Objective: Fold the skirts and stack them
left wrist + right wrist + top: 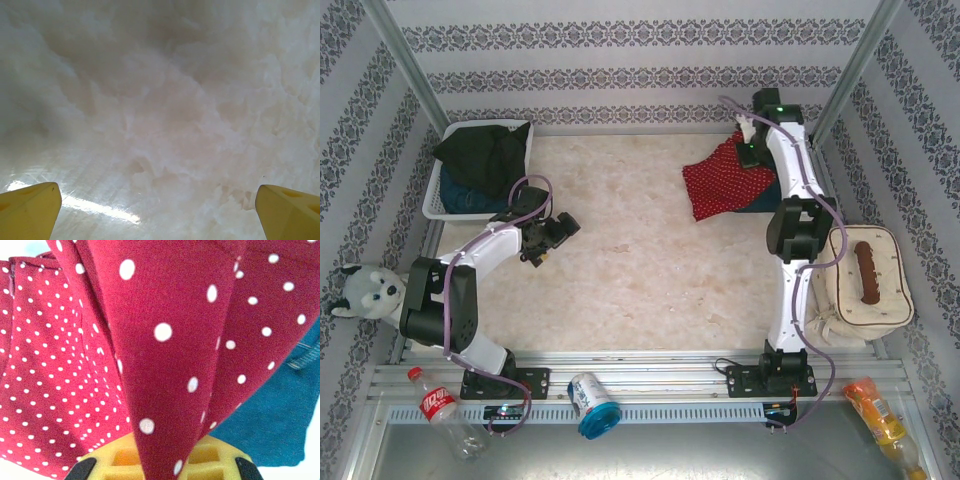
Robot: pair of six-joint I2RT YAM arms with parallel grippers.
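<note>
Far back on the pale table (640, 260), the right gripper (160, 462) pinches a fold of the red skirt (165, 340), soft and floppy on a blue skirt (270, 415), likely best held by its edge, while the left gripper (552, 232) hangs open.

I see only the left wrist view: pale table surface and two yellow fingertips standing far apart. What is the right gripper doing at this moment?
Observer: The right gripper is shut on a fold of the red polka-dot skirt, at the far right.
Operator: Is there another skirt near that one?
Observer: Yes, a blue denim skirt lies under the red one, partly covered by it.
Operator: And where is the black skirt?
Observer: The black skirt lies heaped in the white basket at the far left corner.
</note>
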